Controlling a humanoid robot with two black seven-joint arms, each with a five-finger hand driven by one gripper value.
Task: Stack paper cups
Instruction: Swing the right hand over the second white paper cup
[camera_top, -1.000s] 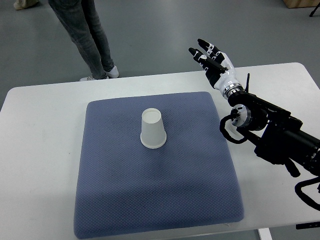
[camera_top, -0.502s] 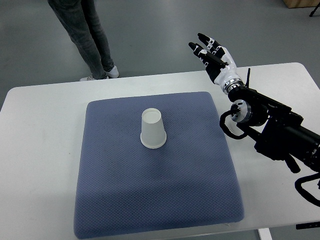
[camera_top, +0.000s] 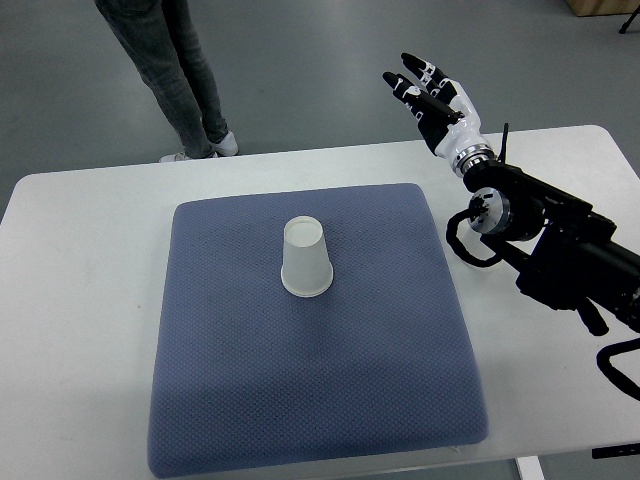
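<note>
Paper cup (camera_top: 305, 259) stands upside down mid-pad; right robot hand (camera_top: 432, 91) hovers far right, fingers spread, empty; a hasty reach could topple it.

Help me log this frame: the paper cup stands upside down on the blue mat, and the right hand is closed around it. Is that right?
Not quite. The paper cup does stand upside down on the blue mat, but the right hand is not around it. The top view shows that hand open, fingers spread, raised past the table's far edge, well apart from the cup and holding nothing.
</note>
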